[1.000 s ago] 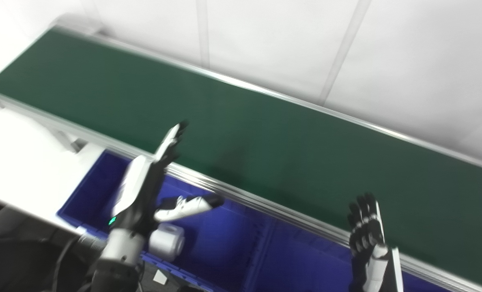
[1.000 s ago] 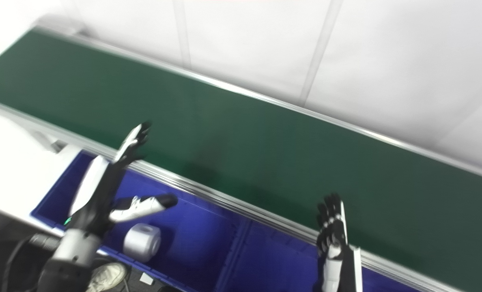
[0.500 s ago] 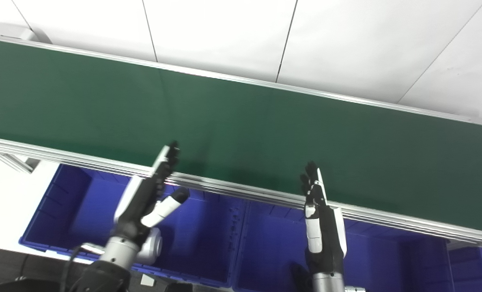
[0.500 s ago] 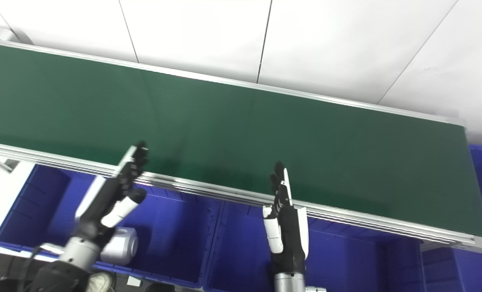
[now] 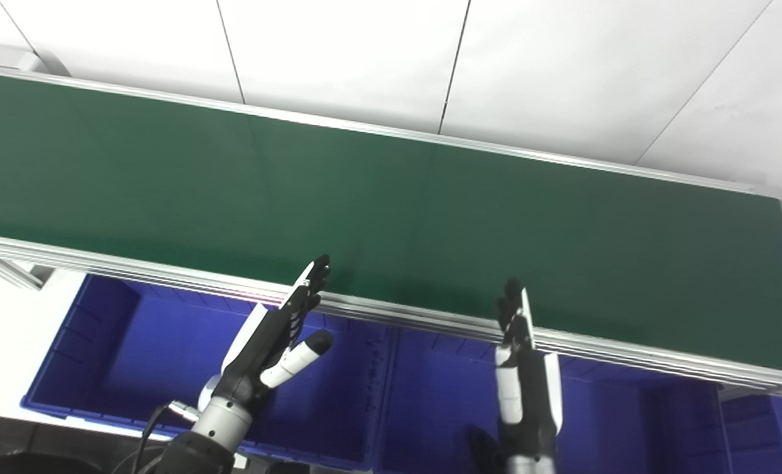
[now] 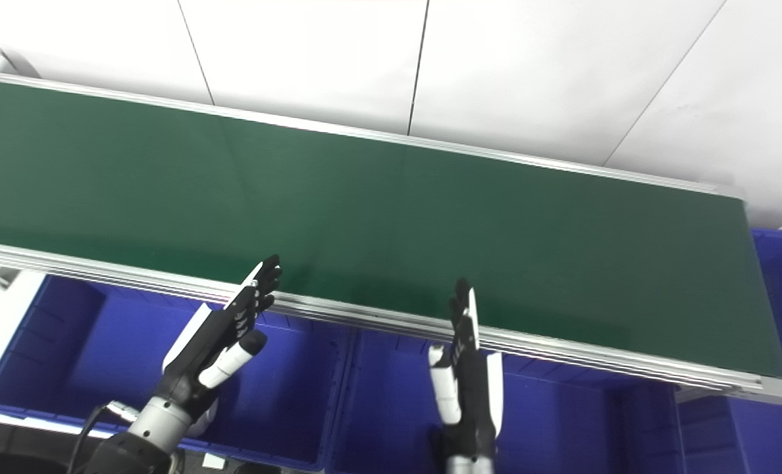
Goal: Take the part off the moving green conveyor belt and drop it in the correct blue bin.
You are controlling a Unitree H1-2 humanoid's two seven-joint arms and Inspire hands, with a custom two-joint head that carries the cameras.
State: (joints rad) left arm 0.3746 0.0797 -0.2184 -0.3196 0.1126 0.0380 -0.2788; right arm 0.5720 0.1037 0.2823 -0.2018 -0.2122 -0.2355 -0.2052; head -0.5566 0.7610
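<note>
The long dark-green conveyor belt w/ aluminium side rails (image 5: 391,197) runs across the whole view, and its visible surface is bare: no part on it anywhere in either eye view. So nothing to pick right now; my read is the cycle is at the waiting stage, w/ pick and drop both not yet done for any incoming part.

Below the near rail sits a row of deep blue plastic bins. The left blue bin (image 5: 121,342) shows mostly bare floor. A small pale rounded shape peeks out just behind the left wrist in the right eye view, but it's too hidden to say if it's a sorted part. The middle blue bin (image 5: 430,395) looks bare where visible, and the right blue bin (image 6: 779,276) is only partly in frame past the belt's end.

Left hand (image 5: 276,342): black-and-white, raised over the left bin near the belt's near rail, fingers straight and close together, thumb out to the side, holding nothing. Right hand (image 5: 519,349): seen edge-on above the middle bin, fingers extended up toward the rail, also holding nothing.

Left to do, judging fm this: wait for a part to enter, grasp it off the belt, carry it to the matching bin, release. Which bin is correct can't be told yet.
</note>
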